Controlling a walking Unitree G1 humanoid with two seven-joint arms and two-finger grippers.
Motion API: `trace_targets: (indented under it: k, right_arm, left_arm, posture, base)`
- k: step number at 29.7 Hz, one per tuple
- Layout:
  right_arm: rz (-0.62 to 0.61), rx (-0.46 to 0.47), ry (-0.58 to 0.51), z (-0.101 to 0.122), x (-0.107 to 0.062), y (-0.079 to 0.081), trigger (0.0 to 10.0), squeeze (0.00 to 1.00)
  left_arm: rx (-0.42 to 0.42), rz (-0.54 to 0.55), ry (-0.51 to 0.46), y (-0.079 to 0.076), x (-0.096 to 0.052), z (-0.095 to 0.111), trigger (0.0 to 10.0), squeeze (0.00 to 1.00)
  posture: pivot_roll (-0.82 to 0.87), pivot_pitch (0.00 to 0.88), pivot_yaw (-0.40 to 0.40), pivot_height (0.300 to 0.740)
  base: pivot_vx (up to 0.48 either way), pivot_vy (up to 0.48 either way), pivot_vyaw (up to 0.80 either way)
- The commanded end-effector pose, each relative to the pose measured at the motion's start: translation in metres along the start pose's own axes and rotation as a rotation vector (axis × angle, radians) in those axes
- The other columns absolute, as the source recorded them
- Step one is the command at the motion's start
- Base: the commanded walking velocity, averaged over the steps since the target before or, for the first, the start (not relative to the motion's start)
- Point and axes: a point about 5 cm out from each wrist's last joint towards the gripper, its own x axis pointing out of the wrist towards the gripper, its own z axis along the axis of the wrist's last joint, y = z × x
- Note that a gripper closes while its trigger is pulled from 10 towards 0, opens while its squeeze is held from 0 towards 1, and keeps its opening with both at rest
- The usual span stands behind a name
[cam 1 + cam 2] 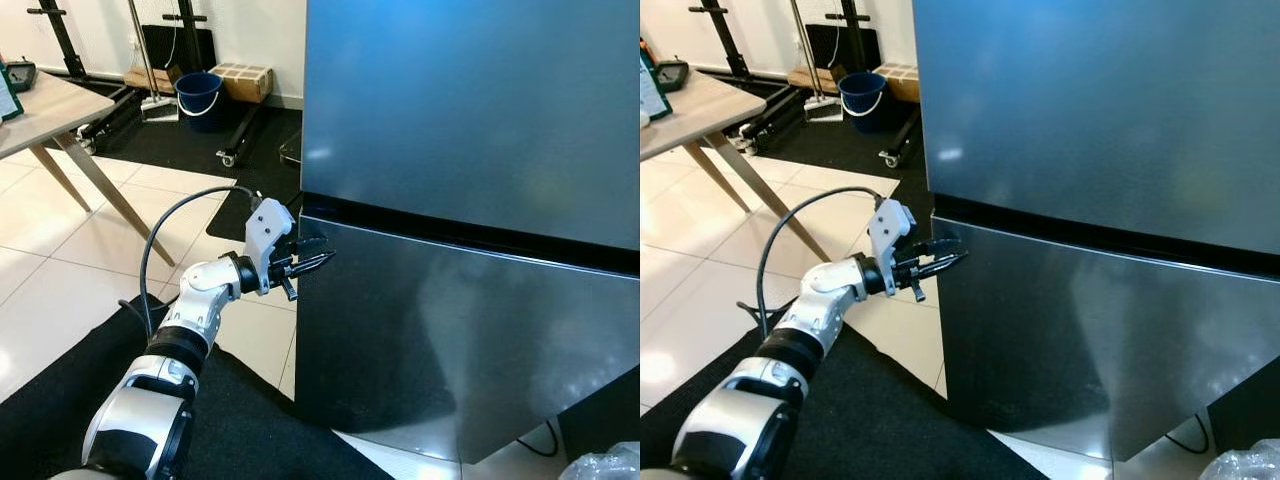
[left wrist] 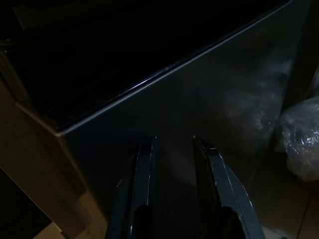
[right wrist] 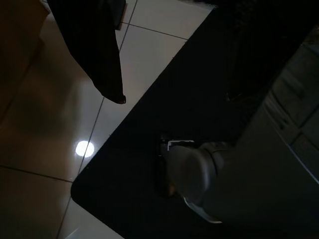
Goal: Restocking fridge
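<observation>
Reaching at the fridge (image 1: pixel 470 150) corner, our left gripper (image 1: pixel 318 262) holds narrow, empty jaws at the door seam (image 1: pixel 460 232), toward three o'clock; we should hook the lower door's edge squarely.

The 2 head eyes are looking forward and down, sharing the fridge (image 1: pixel 470 200). The left wrist camera is facing its lower door closely; the right wrist camera is facing the tiled floor (image 3: pixel 75 109).

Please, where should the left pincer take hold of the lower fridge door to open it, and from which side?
Probably at the left top corner of the lower fridge door, from the left, fingertips hooked into the dark gap; no handle shows. The left pincer hovers there, open.
</observation>
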Motion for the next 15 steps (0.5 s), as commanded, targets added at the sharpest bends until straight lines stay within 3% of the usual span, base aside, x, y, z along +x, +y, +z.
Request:
trace_targets:
  k: [1,5,6,10,14,15]
  right_arm:
    - [-0.004,0.012,-0.009,0.000,-0.001,-0.002,10.0,0.00]
    - [-0.003,0.010,-0.011,0.003,0.000,-0.002,10.0,0.00]
    - [-0.001,0.006,-0.014,0.008,0.003,0.001,10.0,0.00]
    - [0.002,0.003,-0.017,0.012,0.005,0.003,10.0,0.00]
    - [0.018,-0.010,-0.023,0.022,0.010,0.012,10.0,0.00]
    - [0.018,-0.010,-0.023,0.022,0.010,0.012,10.0,0.00]
  left_arm:
    - [0.019,0.052,-0.014,0.011,-0.005,0.007,10.0,0.00]
    - [0.014,0.048,-0.030,0.010,-0.004,0.008,10.0,0.00]
    - [-0.025,0.011,-0.028,0.001,-0.006,0.000,10.0,0.00]
    - [-0.057,-0.027,-0.014,-0.007,-0.008,-0.009,10.0,0.00]
    - [-0.177,-0.186,0.098,-0.048,-0.023,-0.051,10.0,0.00]
    - [-0.177,-0.186,0.098,-0.048,-0.023,-0.051,10.0,0.00]
  posture:
    - [-0.12,0.106,-0.019,0.740]
    - [-0.11,0.092,-0.018,0.740]
    - [-0.09,0.070,-0.015,0.740]
    - [-0.09,0.063,-0.015,0.740]
    - [-0.06,0.032,-0.018,0.740]
    - [-0.06,0.032,-0.018,0.740]
  base:
    - [0.000,0.000,0.00]
    - [0.000,0.000,0.00]
    - [0.000,0.000,0.00]
    - [0.000,0.000,0.00]
    - [0.000,0.000,0.00]
    - [0.000,0.000,0.00]
